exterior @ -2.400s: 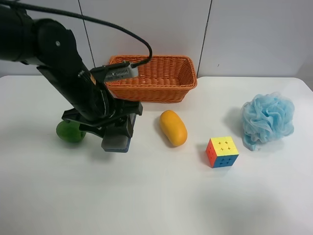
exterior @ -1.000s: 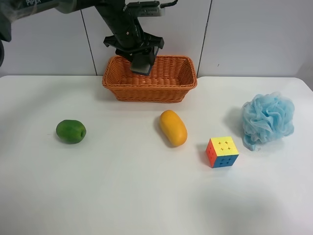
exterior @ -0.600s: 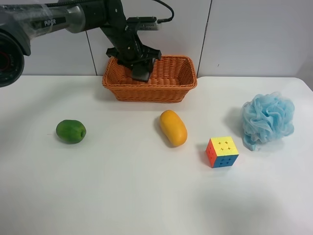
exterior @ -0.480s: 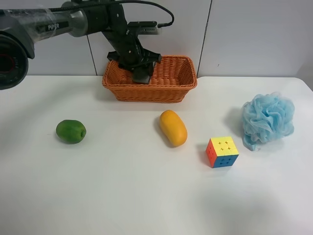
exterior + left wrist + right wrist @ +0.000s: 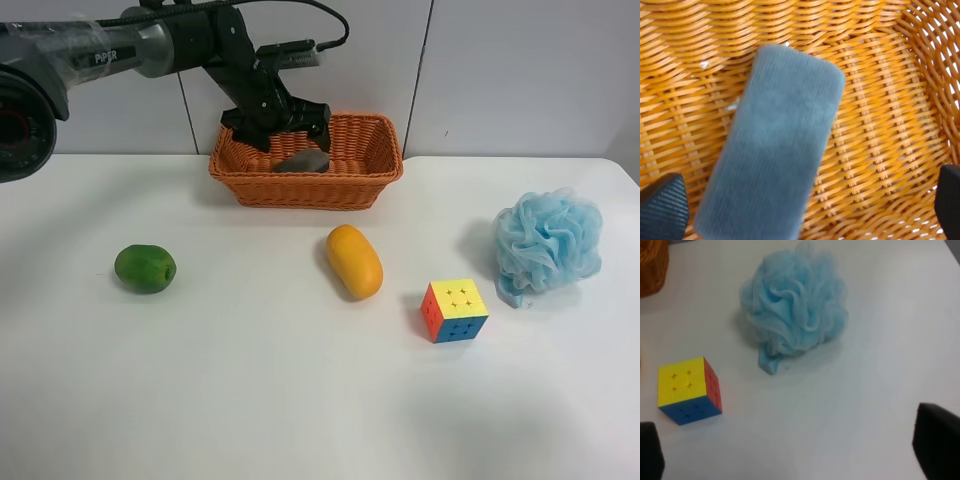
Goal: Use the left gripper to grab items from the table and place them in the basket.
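Five items are being listed, each placed against the basket (image 5: 310, 190), which is being carried at the far edge of the table (image 5: 250, 400).

1. Block (image 5: 772, 145): grey, flat. It is being held by the basket's woven floor, lying askew to the walls.
2. Fruit (image 5: 145, 268): green, round. It is being shown on the table, in front of the basket and out past its end at the exterior view's left.
3. Mango (image 5: 354, 261): orange-yellow. It is being shown near the basket, in front of its half at the exterior view's right.
4. Cube (image 5: 454, 310): many-coloured. It is being shown farther from the basket than the mango, past the basket's end at the view's right.
5. Pouf (image 5: 547, 245): light blue mesh. It is being shown well apart from the basket, farthest toward the view's right.

Left gripper (image 5: 285, 130): it is being hung over the basket's inside, directly above the block. Its jaws are being kept spread wide and nothing is being gripped.

Right gripper (image 5: 792, 447): it is being kept well apart from the basket, above bare table short of the cube and pouf. Its jaws are being kept wide apart, with nothing being held.
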